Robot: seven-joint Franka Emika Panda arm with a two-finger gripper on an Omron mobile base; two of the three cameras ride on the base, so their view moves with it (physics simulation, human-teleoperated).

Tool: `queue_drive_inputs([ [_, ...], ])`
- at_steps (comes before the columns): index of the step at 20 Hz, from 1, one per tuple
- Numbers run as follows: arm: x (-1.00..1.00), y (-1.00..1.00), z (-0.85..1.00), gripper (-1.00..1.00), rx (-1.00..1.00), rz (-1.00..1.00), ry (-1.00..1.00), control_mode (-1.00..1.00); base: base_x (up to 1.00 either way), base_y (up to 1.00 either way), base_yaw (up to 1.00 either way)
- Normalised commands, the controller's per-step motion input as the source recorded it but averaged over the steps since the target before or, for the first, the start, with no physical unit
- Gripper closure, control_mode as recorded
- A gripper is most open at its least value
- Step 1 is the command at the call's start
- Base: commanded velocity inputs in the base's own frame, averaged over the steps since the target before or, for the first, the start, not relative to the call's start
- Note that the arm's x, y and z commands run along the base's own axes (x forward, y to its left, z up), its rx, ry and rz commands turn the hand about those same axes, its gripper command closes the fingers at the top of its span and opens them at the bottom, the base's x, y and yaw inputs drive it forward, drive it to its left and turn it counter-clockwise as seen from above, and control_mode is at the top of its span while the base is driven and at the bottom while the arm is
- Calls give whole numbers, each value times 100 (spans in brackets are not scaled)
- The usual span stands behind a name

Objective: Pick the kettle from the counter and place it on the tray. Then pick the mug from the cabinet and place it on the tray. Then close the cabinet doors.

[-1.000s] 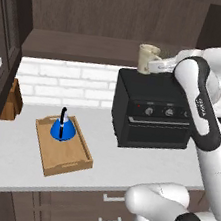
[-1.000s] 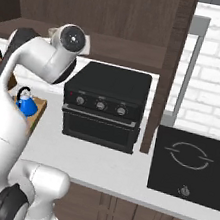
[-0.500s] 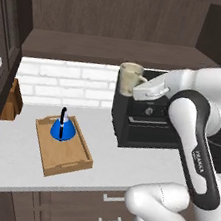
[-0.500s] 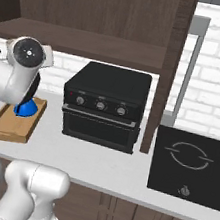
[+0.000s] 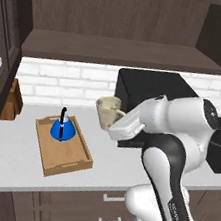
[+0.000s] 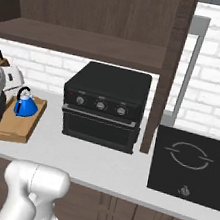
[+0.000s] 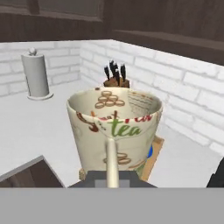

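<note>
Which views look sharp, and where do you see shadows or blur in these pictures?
Left base view: even soft light, no glare; the mug in the gripper and the kettle on the tray are fairly sharp. Right base view: no dark shade under the cabinet shelf; the oven front has no reflection. Hand view: the mug fills the middle, its print slightly soft; the knife block behind is coarse.

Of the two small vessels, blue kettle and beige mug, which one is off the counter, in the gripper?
The cream-beige printed mug: the shut gripper holds it by its handle in the air. The small blue cone-shaped kettle stands on the light wooden tray.
</note>
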Motion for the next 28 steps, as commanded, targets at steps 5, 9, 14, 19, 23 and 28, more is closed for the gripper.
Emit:
queue_drive_inputs([
  [5, -9, 10, -68, 100, -11, 0, 11, -100, 0, 0, 0],
  [9, -9, 5, -55, 100, -8, 0, 2, -100, 0, 0, 0],
  [14, -6, 2, -44, 100, -2, 1, 0, -100, 0, 0, 0],
  [19, 0, 0, -38, 100, 0, 0, -4, -100, 0, 0, 0],
  [23, 5, 3, -40, 100, 0, 0, -10, -100, 0, 0, 0],
  [28, 2, 6, -34, 100, 0, 0, -7, -100, 0, 0, 0],
])
